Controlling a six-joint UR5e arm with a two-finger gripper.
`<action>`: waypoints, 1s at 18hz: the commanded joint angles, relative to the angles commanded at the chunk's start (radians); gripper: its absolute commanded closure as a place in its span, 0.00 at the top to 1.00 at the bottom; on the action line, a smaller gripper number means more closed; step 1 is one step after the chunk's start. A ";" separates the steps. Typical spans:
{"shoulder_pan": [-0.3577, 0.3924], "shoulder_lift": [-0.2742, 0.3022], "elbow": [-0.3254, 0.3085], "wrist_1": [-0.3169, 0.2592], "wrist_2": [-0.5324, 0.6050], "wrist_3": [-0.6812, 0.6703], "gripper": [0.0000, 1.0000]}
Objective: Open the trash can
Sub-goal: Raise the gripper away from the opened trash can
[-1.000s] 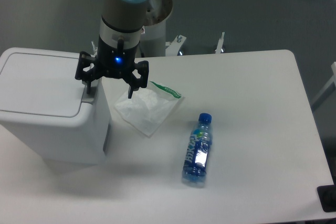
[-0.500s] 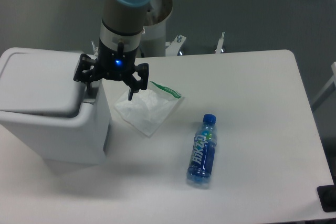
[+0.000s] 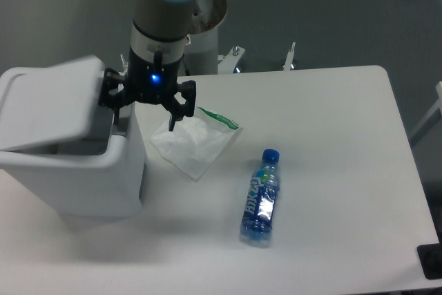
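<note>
The trash can (image 3: 76, 177) is a large white boxy bin at the table's left. Its flat lid (image 3: 52, 105) is tilted up at the right side, blurred with motion, with a dark gap under it. My gripper (image 3: 143, 117) hangs at the bin's right rim with its black fingers spread open. The left finger (image 3: 116, 110) is at the lid's right edge by the push tab. The right finger (image 3: 173, 117) is over the white bag. It holds nothing.
A white plastic bag (image 3: 195, 141) with a green strip lies right of the bin. A blue water bottle (image 3: 260, 197) lies on its side at the table's middle front. The steel robot base (image 3: 204, 22) stands behind the table.
The lid has swung up from flat to tilted open. The gripper has stayed at the bin's right rim. The bottle has shifted slightly right, then back left.
</note>
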State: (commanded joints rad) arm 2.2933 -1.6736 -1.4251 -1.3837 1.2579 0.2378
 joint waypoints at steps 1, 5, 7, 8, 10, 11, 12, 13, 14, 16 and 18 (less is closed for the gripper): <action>0.002 0.006 0.002 0.000 0.000 0.000 1.00; 0.024 0.029 0.003 0.003 0.008 0.017 1.00; 0.075 0.037 0.011 0.020 0.009 0.044 1.00; 0.109 0.037 0.011 0.037 0.009 0.063 1.00; 0.188 0.037 0.006 0.073 0.011 0.116 1.00; 0.240 0.037 -0.003 0.090 0.011 0.162 1.00; 0.292 0.034 -0.012 0.109 0.011 0.213 1.00; 0.345 0.032 -0.026 0.124 0.011 0.257 1.00; 0.394 0.028 -0.038 0.130 0.011 0.302 1.00; 0.472 0.017 -0.058 0.130 0.012 0.404 1.00; 0.524 -0.014 -0.069 0.130 0.014 0.550 1.00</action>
State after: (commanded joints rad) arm 2.8177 -1.6872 -1.4941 -1.2533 1.2717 0.7877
